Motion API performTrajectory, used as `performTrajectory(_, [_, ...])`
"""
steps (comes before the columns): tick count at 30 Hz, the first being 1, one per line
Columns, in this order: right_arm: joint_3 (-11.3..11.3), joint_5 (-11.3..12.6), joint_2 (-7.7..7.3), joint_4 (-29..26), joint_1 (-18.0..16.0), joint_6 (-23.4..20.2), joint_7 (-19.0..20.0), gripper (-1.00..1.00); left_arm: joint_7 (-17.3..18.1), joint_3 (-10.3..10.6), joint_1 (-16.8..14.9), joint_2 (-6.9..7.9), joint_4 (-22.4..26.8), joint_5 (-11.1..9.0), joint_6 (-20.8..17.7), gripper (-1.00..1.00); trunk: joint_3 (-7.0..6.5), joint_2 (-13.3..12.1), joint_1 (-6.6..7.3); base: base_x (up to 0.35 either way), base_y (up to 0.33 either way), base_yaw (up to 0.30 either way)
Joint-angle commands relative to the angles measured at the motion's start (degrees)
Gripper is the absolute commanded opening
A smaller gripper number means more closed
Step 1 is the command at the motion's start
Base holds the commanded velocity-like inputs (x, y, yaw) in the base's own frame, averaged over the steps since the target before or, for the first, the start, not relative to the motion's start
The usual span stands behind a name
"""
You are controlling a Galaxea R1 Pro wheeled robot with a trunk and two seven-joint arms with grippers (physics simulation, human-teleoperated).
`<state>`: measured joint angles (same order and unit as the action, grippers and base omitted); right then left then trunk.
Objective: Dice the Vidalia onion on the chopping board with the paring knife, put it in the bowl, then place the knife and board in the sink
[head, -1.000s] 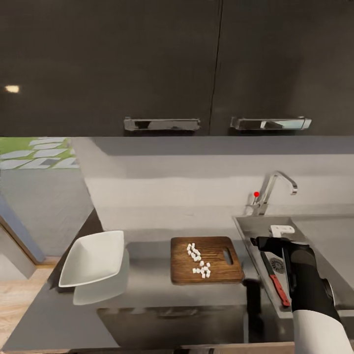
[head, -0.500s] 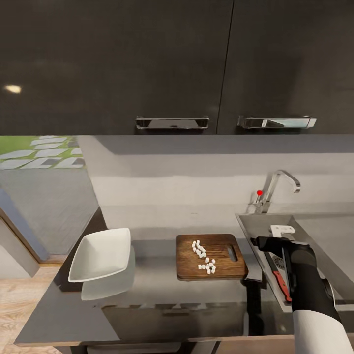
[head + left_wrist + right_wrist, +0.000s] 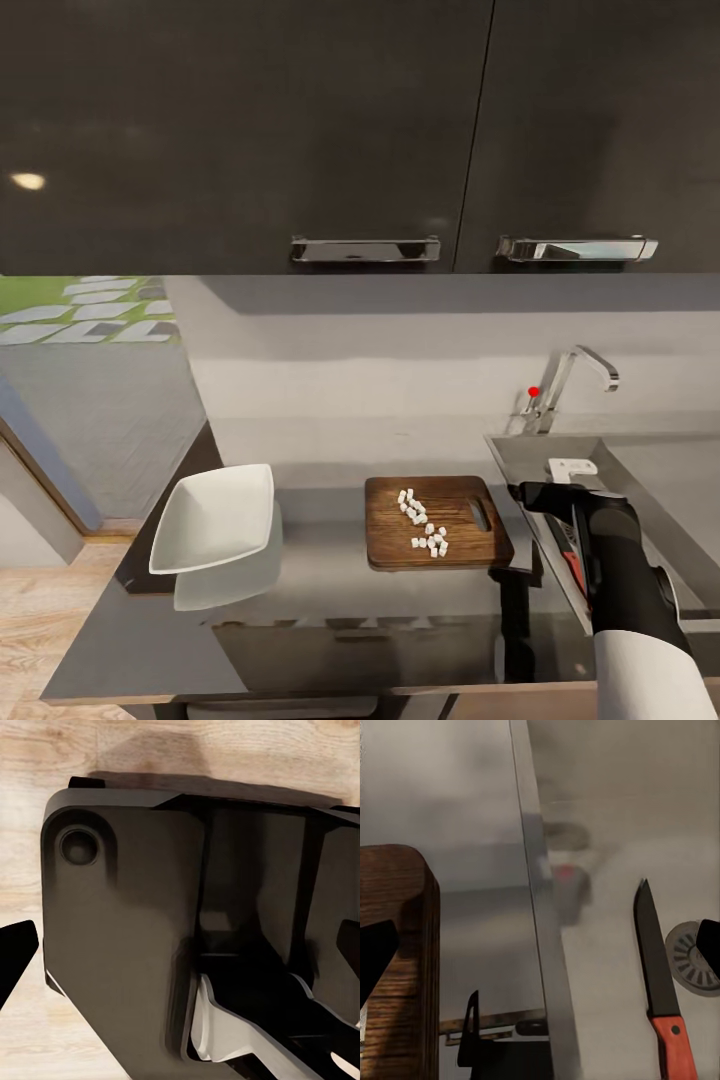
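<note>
The brown chopping board [image 3: 440, 535] lies on the grey countertop [image 3: 330, 580] with several small white onion dice [image 3: 422, 520] on it. Left of it stands the white bowl [image 3: 215, 517]. The paring knife [image 3: 660, 982] lies on the sink [image 3: 530, 455] floor beside the drain [image 3: 694, 958]; from the head view, its orange-red handle [image 3: 572, 566] peeks past my right arm. My right gripper [image 3: 545, 495] hangs open over the sink's left rim, between board [image 3: 397, 967] and knife, holding nothing. My left gripper [image 3: 180, 945] is open, facing my own dark base.
Glossy black upper cabinets [image 3: 300, 130] hang above the counter. The chrome tap [image 3: 565, 390] with a red-tipped lever stands behind the sink. A small white object [image 3: 572, 467] shows in the basin. The counter ends left of the bowl, with wood floor [image 3: 40, 600] beyond.
The whole head view has shifted, so counter, bowl and board sit further right in the picture: the camera moved. The knife stays in the sink and my right gripper stays open.
</note>
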<state>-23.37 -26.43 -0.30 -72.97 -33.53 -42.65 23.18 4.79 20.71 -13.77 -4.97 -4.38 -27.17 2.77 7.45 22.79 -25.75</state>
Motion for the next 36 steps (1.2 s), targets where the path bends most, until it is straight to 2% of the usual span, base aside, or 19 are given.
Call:
performTrajectory(1, [0.0,-0.6,0.02,0.1,-0.1,-0.2,0.6,1.0,0.4,0.4,-0.1,-0.04,-0.3,-0.6,0.3,1.0,0.12,0.1,-0.04,0.0,0.0,0.0])
performTrajectory(4, [0.0,-0.6,0.1,0.4,-0.1,-0.1,0.6,1.0,0.4,0.5,-0.1,-0.04,-0.3,-0.6,0.3,1.0,0.12,0.1,-0.04,0.0,0.0,0.0])
performTrajectory(9, [0.0,-0.7,1.74,0.7,-0.1,-0.1,0.5,1.0,0.4,0.5,-0.1,-0.04,-0.3,-0.6,0.3,1.0,0.12,0.1,-0.04,0.0,0.0,0.0])
performTrajectory(15, [0.0,-0.8,2.6,1.6,0.0,-0.1,0.5,1.0,0.4,0.4,-0.1,-0.04,-0.3,-0.6,0.3,1.0,0.12,0.1,-0.04,0.0,0.0,0.0])
performTrajectory(36, [1.8,-1.3,2.29,5.6,0.0,0.0,0.5,1.0,0.4,0.4,-0.1,0.05,-0.3,-0.6,0.3,1.0,0.12,0.1,-0.04,0.0,0.0,0.0])
